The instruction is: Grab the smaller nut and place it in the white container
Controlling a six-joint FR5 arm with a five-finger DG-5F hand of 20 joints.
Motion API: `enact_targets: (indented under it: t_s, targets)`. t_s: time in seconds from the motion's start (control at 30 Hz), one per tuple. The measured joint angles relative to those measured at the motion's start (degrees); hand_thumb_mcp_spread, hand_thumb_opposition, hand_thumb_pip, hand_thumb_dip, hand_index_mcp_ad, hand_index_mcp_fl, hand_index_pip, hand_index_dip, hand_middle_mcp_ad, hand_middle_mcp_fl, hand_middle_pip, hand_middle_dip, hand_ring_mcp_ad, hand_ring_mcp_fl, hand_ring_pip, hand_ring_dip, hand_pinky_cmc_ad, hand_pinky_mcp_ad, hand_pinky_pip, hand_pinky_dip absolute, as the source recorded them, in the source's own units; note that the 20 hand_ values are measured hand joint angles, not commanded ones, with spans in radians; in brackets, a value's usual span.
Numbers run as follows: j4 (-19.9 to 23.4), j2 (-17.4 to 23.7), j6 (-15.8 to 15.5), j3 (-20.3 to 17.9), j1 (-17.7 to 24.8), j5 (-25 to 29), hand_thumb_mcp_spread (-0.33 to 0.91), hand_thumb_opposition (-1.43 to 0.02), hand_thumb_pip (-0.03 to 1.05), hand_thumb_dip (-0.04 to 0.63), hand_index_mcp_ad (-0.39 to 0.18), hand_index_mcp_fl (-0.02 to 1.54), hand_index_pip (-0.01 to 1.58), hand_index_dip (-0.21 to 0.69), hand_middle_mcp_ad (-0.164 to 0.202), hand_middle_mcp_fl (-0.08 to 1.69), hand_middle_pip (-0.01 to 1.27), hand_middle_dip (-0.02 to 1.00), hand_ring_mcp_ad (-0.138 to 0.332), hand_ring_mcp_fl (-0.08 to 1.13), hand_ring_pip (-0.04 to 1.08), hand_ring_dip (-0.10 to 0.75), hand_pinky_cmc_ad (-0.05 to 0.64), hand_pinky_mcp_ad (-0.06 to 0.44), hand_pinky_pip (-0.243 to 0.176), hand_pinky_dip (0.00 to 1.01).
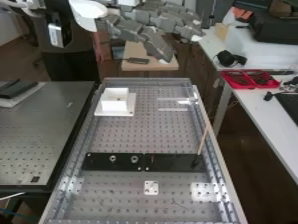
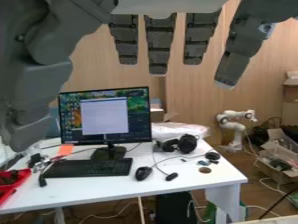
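Smooth rounded white arm casing (image 1: 88,15), dark grey hand (image 1: 143,30), blocky ridged fingers (image 2: 159,45), pale fingertips (image 1: 196,38)

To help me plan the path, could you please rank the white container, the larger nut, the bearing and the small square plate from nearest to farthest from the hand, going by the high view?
From the hand:
1. White container, far end, left.
2. Larger nut and bearing, on the black bar; too close to call.
3. Small square plate, near end.

robot hand (image 1: 157,46) cropped, container (image 1: 114,104) interior unclear
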Motion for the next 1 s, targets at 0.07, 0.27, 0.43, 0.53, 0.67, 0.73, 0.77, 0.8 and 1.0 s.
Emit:
enact_targets:
  t_s: [0.07, 0.27, 0.43, 0.53, 0.67, 0.73, 0.77, 0.8, 1.0]
  targets:
    - [0.19, 0.0, 0.18, -0.04, -0.15, -0.55, 0.26, -0.7, 0.44, 0.108, -0.059, 0.07, 0.13, 0.166, 0.056, 0.12, 0.12, 0.23, 0.148, 0.0, 0.13, 0.087, 0.367, 0.312, -0.075, 0.61]
    - [0.73, 0.0, 0.42, -0.15, -0.71, -2.33, 0.26, -0.7, 0.44, 0.108, -0.059, 0.07, 0.13, 0.166, 0.059, 0.12, 0.12, 0.23, 0.155, 0.0, 0.13, 0.087, 0.367, 0.312, -0.079, 0.62]
    - [1.13, 0.22, 0.49, -0.5, -1.13, -2.81, 0.26, -0.7, 0.44, 0.108, -0.059, 0.07, 0.13, 0.166, 0.059, 0.12, 0.12, 0.23, 0.155, 0.0, 0.13, 0.087, 0.363, 0.312, -0.079, 0.62]
    - [1.36, 0.29, 0.6, -0.71, -1.35, -3.13, 0.26, -0.7, 0.44, 0.108, -0.059, 0.07, 0.13, 0.166, 0.059, 0.12, 0.12, 0.23, 0.155, 0.0, 0.13, 0.087, 0.367, 0.312, -0.079, 0.62]
    - [1.66, 0.28, 0.79, -0.84, -1.56, -3.67, 0.26, -0.7, 0.44, 0.108, -0.059, 0.07, 0.13, 0.166, 0.059, 0.12, 0.12, 0.23, 0.155, 0.0, 0.13, 0.087, 0.367, 0.312, -0.079, 0.62]
    - [1.96, 0.27, 0.93, -0.91, -1.67, -4.13, 0.26, -0.7, 0.44, 0.108, -0.059, 0.07, 0.13, 0.166, 0.059, 0.12, 0.12, 0.23, 0.155, 0.0, 0.13, 0.087, 0.367, 0.312, -0.079, 0.62]
    - [2.03, 0.27, 0.92, -0.92, -1.71, -4.26, 0.26, -0.7, 0.44, 0.108, -0.059, 0.07, 0.13, 0.166, 0.059, 0.12, 0.12, 0.23, 0.155, 0.0, 0.13, 0.087, 0.367, 0.312, -0.079, 0.62]
    - [2.14, 0.26, 0.95, -0.94, -1.75, -4.47, 0.26, -0.7, 0.44, 0.108, -0.059, 0.07, 0.13, 0.166, 0.059, 0.12, 0.12, 0.23, 0.155, 0.0, 0.13, 0.087, 0.367, 0.312, -0.079, 0.62]
    - [1.82, 0.12, 1.21, -0.83, -1.96, -5.11, 0.26, -0.7, 0.44, 0.108, -0.059, 0.07, 0.13, 0.166, 0.059, 0.12, 0.12, 0.23, 0.155, 0.0, 0.13, 0.087, 0.367, 0.312, -0.075, 0.62]
